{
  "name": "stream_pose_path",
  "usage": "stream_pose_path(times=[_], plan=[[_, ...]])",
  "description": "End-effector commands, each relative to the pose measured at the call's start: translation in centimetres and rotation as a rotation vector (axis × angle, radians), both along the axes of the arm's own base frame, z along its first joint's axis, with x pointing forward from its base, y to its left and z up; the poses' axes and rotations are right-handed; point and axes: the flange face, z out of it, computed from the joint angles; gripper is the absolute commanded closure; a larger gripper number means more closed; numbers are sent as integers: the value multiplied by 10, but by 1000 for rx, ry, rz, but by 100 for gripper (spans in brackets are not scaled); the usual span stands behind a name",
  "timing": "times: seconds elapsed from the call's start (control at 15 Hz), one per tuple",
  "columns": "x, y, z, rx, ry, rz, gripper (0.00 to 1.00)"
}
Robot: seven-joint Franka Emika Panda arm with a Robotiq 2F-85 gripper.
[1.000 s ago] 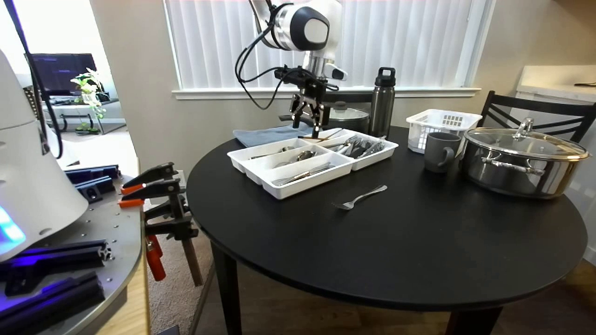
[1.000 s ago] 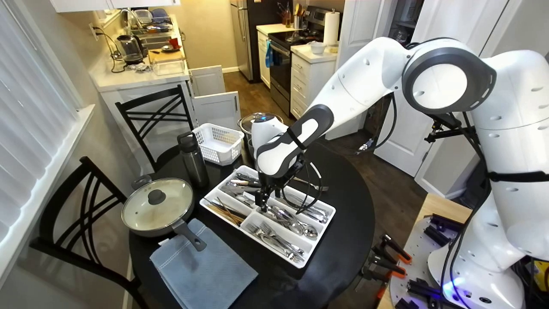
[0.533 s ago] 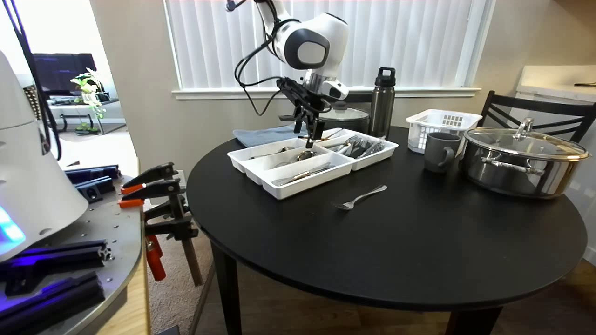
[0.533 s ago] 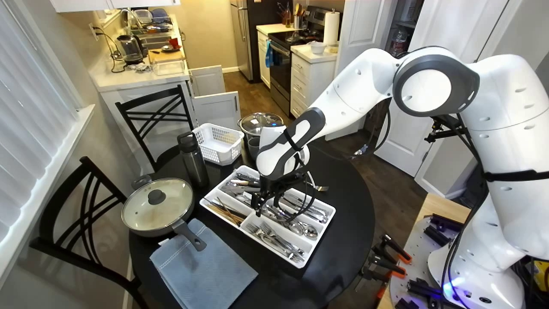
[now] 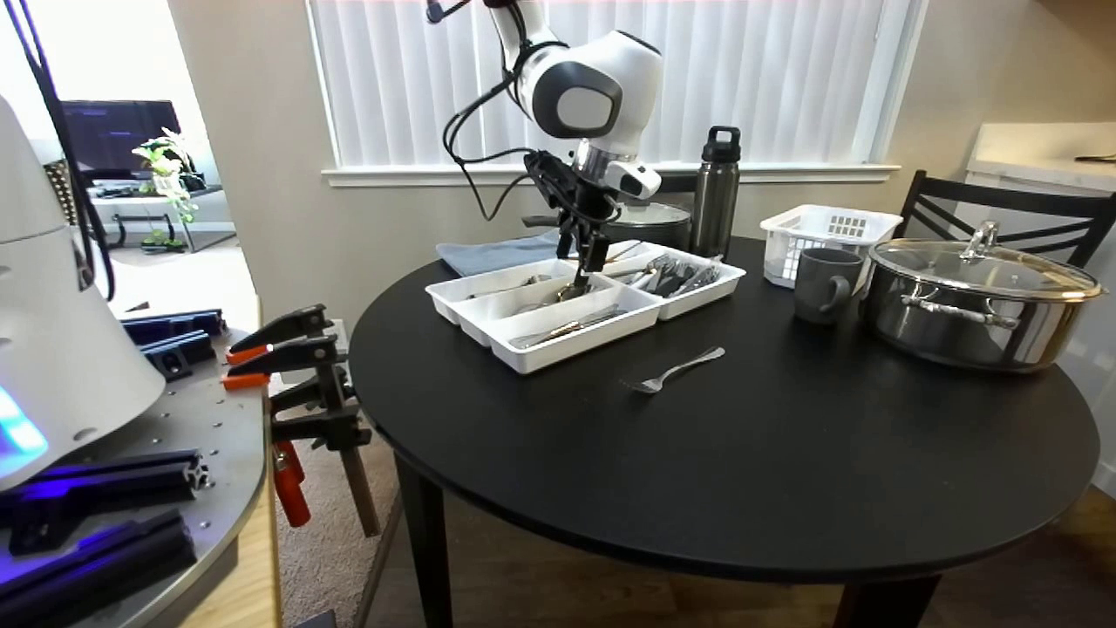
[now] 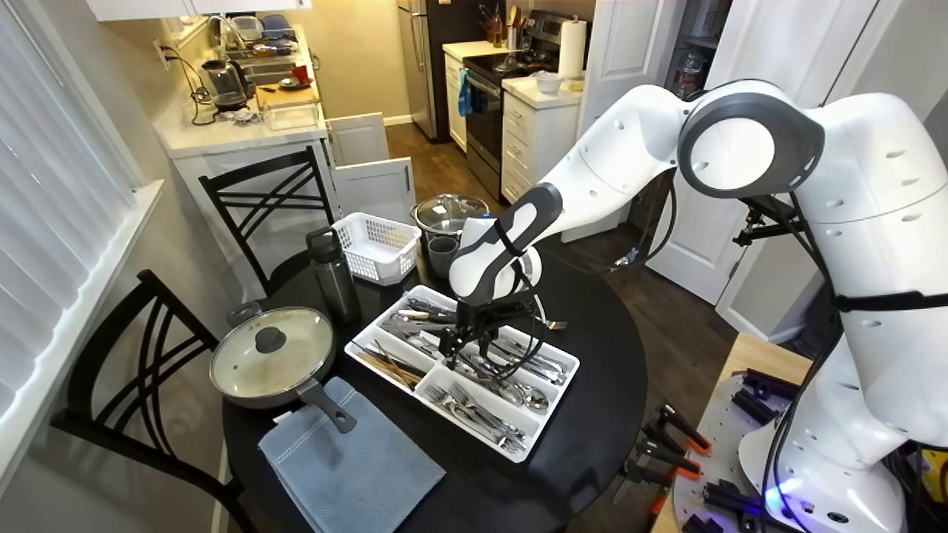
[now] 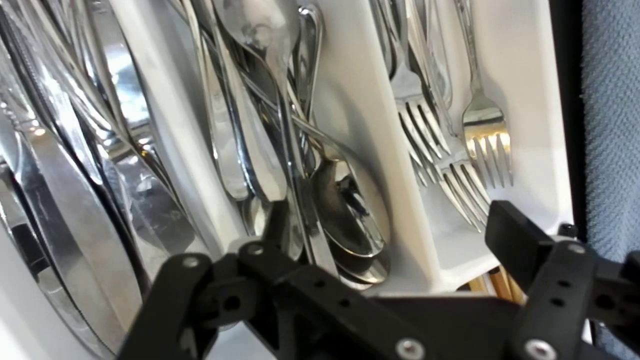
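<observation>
My gripper is open, its fingers wide apart and nothing held. In both exterior views the gripper is low over the white cutlery tray. In the wrist view one finger is over the compartment with spoons. The other finger is near the end of the compartment with forks. The divider lies between the fingers. I cannot tell whether a fingertip touches the cutlery. Several knives lie in a compartment at the left. Chopsticks fill another compartment.
A single fork lies on the black table. Around the tray stand a lidded pan, a blue cloth, a tall bottle, a white basket, a grey mug and a steel pot.
My gripper has come down closer to the tray, mostly in the first half second, and its wrist has turned and tilted. The tray, cutlery and other things have not moved.
</observation>
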Motion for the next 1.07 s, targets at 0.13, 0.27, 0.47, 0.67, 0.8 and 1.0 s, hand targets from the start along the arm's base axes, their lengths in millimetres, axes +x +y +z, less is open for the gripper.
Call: stream_pose_path(times=[0.13, 0.27, 0.47, 0.67, 0.8, 1.0], plan=[[-7, -20, -6, 14, 3, -87, 0], [-7, -23, -8, 22, 2, -111, 0], [-5, -21, -7, 39, -8, -142, 0], [-4, -20, -9, 49, -19, -186, 0], [-4, -18, -11, 54, -26, -205, 0], [-5, -14, -18, 51, -22, -228, 5]])
